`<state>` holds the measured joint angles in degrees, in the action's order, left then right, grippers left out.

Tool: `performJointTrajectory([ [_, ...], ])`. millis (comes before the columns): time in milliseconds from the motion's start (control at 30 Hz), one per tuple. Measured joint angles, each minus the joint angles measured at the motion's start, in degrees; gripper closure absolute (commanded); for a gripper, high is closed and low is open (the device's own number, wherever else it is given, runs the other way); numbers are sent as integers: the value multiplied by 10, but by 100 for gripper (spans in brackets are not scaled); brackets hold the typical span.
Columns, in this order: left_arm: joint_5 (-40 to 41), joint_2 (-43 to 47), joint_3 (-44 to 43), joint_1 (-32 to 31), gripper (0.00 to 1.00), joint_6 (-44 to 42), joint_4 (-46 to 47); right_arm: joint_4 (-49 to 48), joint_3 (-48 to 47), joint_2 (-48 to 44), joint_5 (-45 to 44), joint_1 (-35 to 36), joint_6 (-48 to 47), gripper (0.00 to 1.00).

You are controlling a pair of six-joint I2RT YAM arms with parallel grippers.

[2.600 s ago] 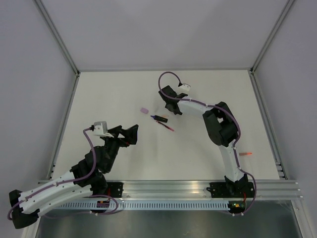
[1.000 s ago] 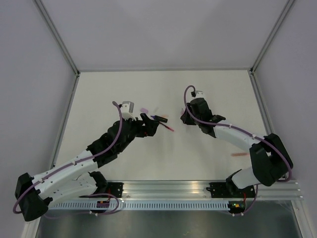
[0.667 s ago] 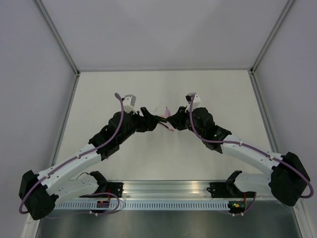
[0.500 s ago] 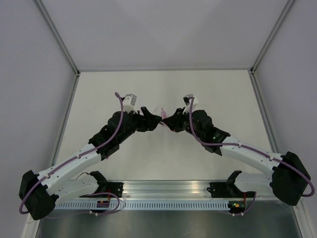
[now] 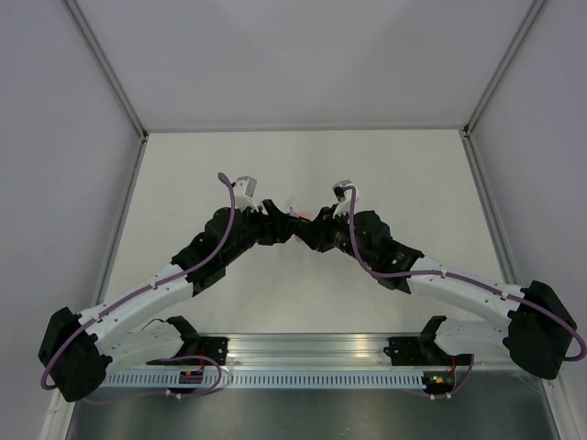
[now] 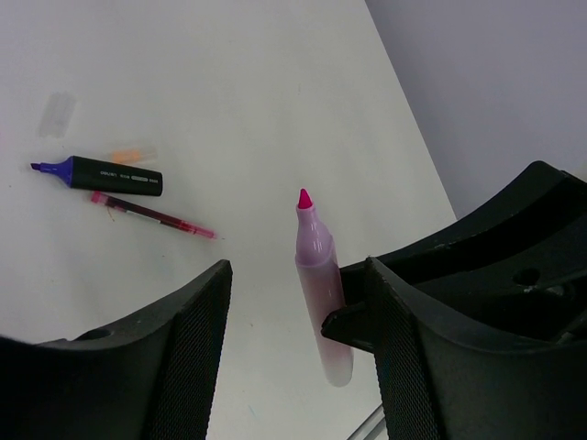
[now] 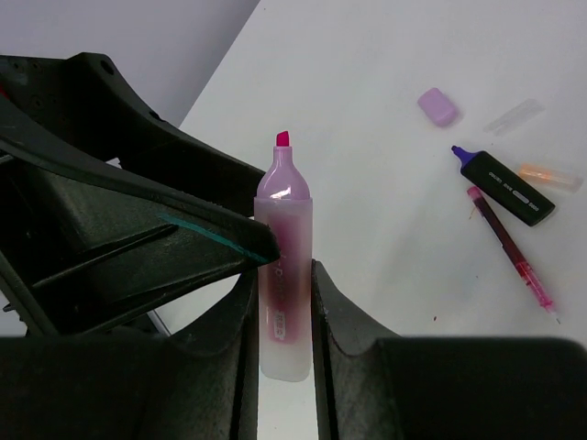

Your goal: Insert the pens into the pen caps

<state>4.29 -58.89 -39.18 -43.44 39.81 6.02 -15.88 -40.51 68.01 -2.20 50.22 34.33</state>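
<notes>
My right gripper point(image 7: 284, 291) is shut on a translucent pink-purple highlighter point(image 7: 283, 240) with a bare pink tip pointing up, held above the table. My left gripper point(image 6: 295, 275) is open, its fingers either side of the same highlighter point(image 6: 320, 316) without closing on it. The two grippers meet at mid-table point(image 5: 303, 225). On the table lie a dark navy pen point(image 7: 505, 187) with a purple tip, a slim pink-red pen point(image 7: 510, 253) and a light purple cap point(image 7: 438, 106). Both pens also show in the left wrist view point(image 6: 103, 173), point(image 6: 151, 214). No pink cap is in view.
A clear cap-like piece point(image 7: 514, 116) and a small orange piece point(image 7: 548, 177) lie beside the navy pen. Grey walls and aluminium posts point(image 5: 115, 87) bound the white table point(image 5: 220, 165). The arms' rail point(image 5: 312, 353) runs along the near edge.
Both arms have swung inward and met at mid-table. My right gripper now holds the highlighter up, and my left gripper's open fingers have come around it.
</notes>
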Motion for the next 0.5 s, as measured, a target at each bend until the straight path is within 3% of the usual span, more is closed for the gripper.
performJointTrajectory([
  [133,-5,0,6,0,49,4,14,-3,0,0,0,6,2,100],
  [400,-37,-8,13,2,60,12,49,-4,0,0,0,10,2,100],
  [500,-50,-11,16,4,83,13,61,-4,1,-1,3,10,2,99],
])
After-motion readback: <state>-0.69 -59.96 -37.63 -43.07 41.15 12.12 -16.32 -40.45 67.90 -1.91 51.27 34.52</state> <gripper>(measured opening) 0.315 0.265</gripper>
